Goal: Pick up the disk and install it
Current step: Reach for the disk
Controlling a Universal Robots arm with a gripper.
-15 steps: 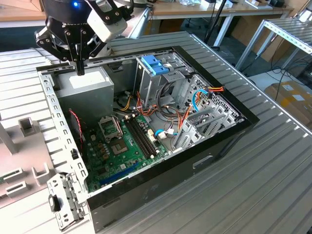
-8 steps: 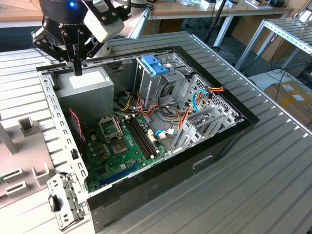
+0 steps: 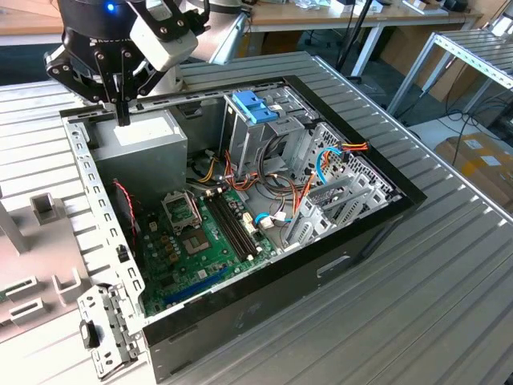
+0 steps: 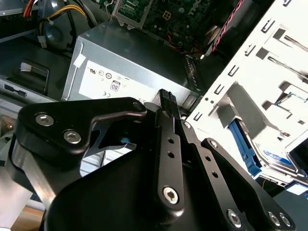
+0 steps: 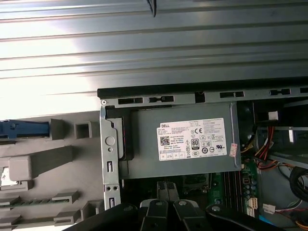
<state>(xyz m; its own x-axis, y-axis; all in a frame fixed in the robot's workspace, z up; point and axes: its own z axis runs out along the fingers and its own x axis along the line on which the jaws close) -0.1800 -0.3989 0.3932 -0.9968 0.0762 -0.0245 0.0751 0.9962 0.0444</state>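
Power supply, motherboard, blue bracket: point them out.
power supply (image 3: 148, 132), exterior view, grey top face
motherboard (image 3: 180, 269), exterior view, green board surface
blue bracket (image 3: 255, 107), exterior view, middle of its top

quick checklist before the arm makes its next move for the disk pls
1. Jaws empty: ok. The gripper holds nothing.
2. Jaws open for a grasp: not ok, they are shut.
3. Gripper over the disk: not ok. It hangs above the power supply. In the second wrist view the disk sits off to the side, outside the case.
4. Disk installed: not ok, not yet.
5. Drive cage free: cannot tell. A blue bracket sits on top of it and cables run close by.
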